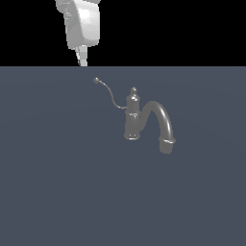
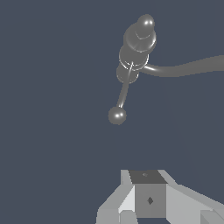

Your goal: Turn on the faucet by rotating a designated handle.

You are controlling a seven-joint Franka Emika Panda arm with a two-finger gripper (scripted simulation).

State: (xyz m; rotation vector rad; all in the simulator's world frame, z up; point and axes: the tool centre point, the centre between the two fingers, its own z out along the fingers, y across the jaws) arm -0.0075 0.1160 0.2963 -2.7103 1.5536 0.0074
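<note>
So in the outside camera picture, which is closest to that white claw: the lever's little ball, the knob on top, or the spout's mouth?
From the gripper, in the exterior view:
1. Handle ball tip, just below it.
2. Knob, atop the faucet column, further right.
3. Spout mouth, lowest and rightmost.

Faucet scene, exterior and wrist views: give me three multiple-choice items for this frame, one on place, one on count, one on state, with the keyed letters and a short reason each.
1. Where does the handle reach from the column of the faucet?
A. Toward the exterior view's left
B. Toward the exterior view's right
C. Straight down beneath the spout

2. How many faucets are in view?
A. One
B. Two
C. Three

3. How does the gripper stand to the handle?
A. Clamped on its ball tip
B. Apart from it, touching nothing
C. Pressing on the spout

Answers:
1. A: the thin lever runs up and left from the column, while the spout arches right.
2. A: only one column and spout show.
3. B: both views show bare surface between the gripper and the ball tip.
</note>
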